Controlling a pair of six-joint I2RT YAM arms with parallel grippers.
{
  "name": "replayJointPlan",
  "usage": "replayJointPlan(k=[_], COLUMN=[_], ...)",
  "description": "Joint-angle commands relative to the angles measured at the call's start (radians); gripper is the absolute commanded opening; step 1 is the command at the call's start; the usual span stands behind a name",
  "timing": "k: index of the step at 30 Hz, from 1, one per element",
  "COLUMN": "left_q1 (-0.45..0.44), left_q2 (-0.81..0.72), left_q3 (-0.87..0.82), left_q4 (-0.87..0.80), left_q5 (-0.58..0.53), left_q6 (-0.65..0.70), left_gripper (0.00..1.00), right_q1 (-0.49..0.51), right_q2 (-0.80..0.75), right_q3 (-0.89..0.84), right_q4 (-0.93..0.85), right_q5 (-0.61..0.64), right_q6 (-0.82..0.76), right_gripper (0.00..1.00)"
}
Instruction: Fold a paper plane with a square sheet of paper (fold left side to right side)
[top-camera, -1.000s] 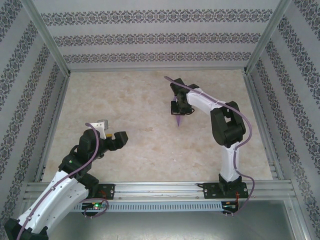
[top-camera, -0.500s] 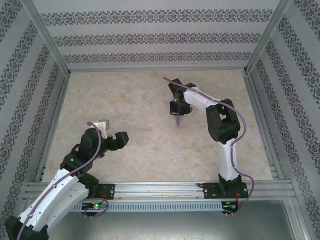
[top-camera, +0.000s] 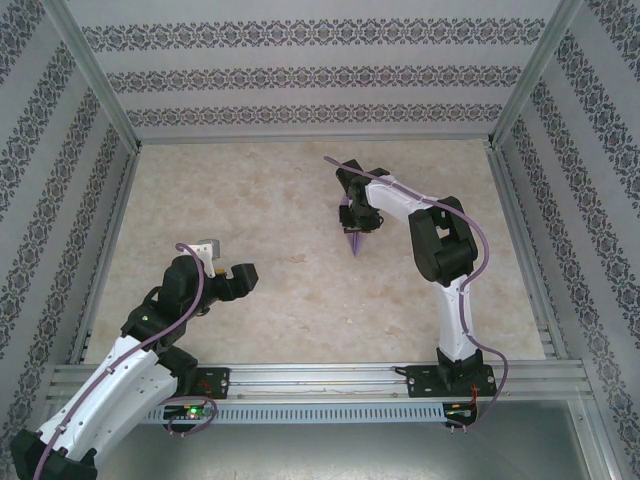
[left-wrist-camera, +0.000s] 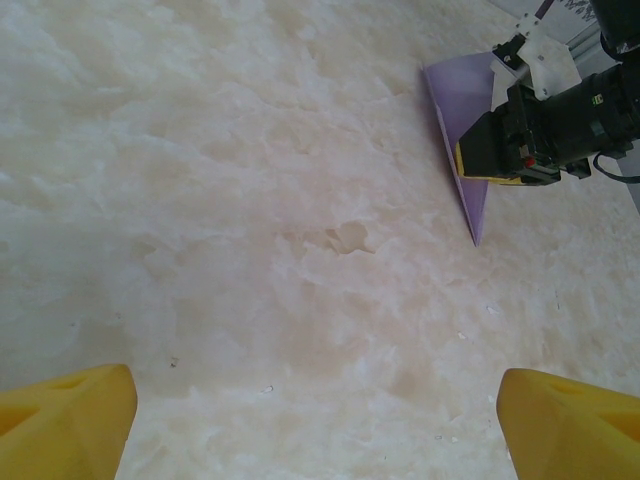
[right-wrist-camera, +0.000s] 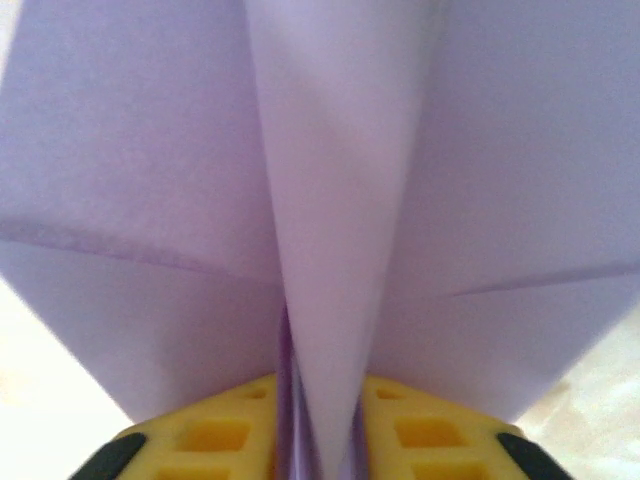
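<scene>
Ok, status check, starting close in. My left jaws are parked over the near-left part of the worktop (top-camera: 250, 200), spread wide with nothing between them. From that wrist I get the two yellow fingertips (left-wrist-camera: 65, 420) at the bottom corners and bare marble-looking surface in between, plus the paper plane and my right gripper at the top right, so that arm is basically on standby. Further out, past the middle of the worktop, is the paper plane (top-camera: 354, 240). It's not a square sheet anymore but a slim lavender dart with its nose pointing back toward my bases. My right jaws are around the middle of its length, set narrow with the centre fold between them. Up close the yellow pads (right-wrist-camera: 215, 435) sit right against that fold on both sides, and the wings fan out to either side with their creases showing. I can't tell if the nose is resting on the worktop or hanging just above it. So as far as I can judge, the folding itself is pretty much done: the side-to-side fold is in and the dart shape is there. What's left is probably just setting it down flat and letting go, maybe one last press on the crease.
</scene>
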Motion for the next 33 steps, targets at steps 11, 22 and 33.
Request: replayJointPlan(k=[11,22,33], left_q1=[0.031,0.048,0.082], left_q2=[0.013,0.075,0.092], left_q3=[0.057,0.103,0.147], left_q4=[-0.020,-0.011,-0.016], left_q5=[-0.009,0.007,0.023], left_q6=[0.034,0.059,0.090], left_gripper=[0.94,0.95,0.96], right_q1=[-0.012,-0.005,0.031], right_q2=[-0.038,-0.116,-0.254], right_q3=[-0.057,-0.091,-0.165], right_q4=[0.037,0.039,0.022], right_q5=[0.016,0.028,0.044], right_q6=[-0.008,-0.016,-0.039], right_gripper=[0.39,0.41,0.51])
